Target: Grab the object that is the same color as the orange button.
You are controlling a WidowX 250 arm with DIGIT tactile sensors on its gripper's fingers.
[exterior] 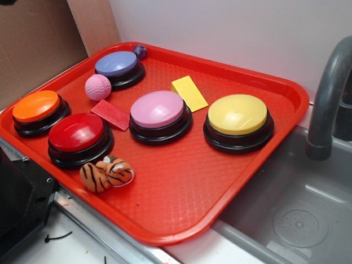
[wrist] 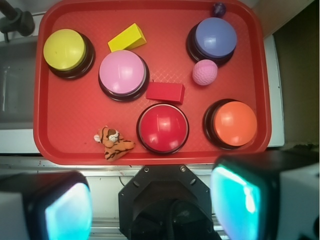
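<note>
A small orange plush tiger point(exterior: 106, 174) with black stripes lies near the front edge of the red tray point(exterior: 181, 198), just in front of the red button point(exterior: 77, 135). In the wrist view the tiger point(wrist: 114, 143) lies left of the red button point(wrist: 163, 128). The orange button point(exterior: 37, 109) stands at the tray's left corner; in the wrist view it point(wrist: 233, 123) is at the right. My gripper point(wrist: 152, 205) hangs high above, outside the tray's front edge, with its jaws wide apart and empty. The gripper does not show in the exterior view.
Also on the tray are a pink button point(exterior: 159, 113), a yellow button point(exterior: 237, 118), a purple button point(exterior: 118, 67), a pink dimpled ball point(exterior: 98, 87), a red block point(exterior: 110, 114), a yellow block point(exterior: 188, 93) and a small purple ball point(exterior: 139, 51). A grey sink point(exterior: 297, 220) with a faucet point(exterior: 327, 99) lies right.
</note>
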